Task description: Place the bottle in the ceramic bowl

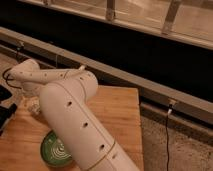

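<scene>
The green ceramic bowl (55, 149) with pale spiral rings sits at the front left of the wooden table (117, 112), partly covered by my white arm (75, 120). The arm bends back to the left, and its wrist points down at the table's far left. My gripper (31, 102) is low over the table there, beyond the bowl and mostly hidden behind the arm. A small pale shape (36, 107) shows just under the wrist; I cannot tell whether it is the bottle.
A dark object (5, 112) and black cables (9, 80) lie off the table's left edge. A metal rail (130, 80) and a dark wall run behind the table. Speckled floor (175, 145) lies to the right.
</scene>
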`<state>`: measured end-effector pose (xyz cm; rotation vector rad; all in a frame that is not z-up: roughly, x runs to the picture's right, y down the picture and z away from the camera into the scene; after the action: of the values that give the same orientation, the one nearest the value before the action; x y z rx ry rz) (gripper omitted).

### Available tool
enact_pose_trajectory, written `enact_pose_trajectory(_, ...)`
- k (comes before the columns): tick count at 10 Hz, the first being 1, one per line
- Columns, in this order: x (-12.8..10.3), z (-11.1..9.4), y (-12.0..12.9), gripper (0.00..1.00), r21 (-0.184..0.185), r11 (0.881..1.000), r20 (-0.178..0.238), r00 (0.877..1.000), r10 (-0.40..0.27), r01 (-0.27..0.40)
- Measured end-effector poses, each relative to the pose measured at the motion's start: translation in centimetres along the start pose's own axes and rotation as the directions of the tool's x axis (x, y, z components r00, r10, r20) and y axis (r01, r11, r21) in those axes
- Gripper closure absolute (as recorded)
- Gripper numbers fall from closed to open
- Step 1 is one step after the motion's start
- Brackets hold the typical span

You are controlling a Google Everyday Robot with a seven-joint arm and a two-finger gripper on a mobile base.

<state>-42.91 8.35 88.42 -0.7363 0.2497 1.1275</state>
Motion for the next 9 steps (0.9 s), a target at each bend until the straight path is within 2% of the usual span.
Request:
enact_pose_trajectory(2,0.1,1.2,-0.4,0.35,0.034,0.999,-0.029,1.000,0.011,-0.010)
enact_pose_trajectory(5,0.3,3.2,-1.0,0.36,0.045,0.999,-0.058,0.998,0.033,-0.030)
enact_pose_trajectory(7,0.4,2.9,-1.2,0.49,0.046,0.998,-0.048,0.998,0.033,-0.031)
enact_pose_trajectory(9,0.3,2.2,-1.2,0.71,0.030,0.999,-0.024,0.999,0.036,-0.035)
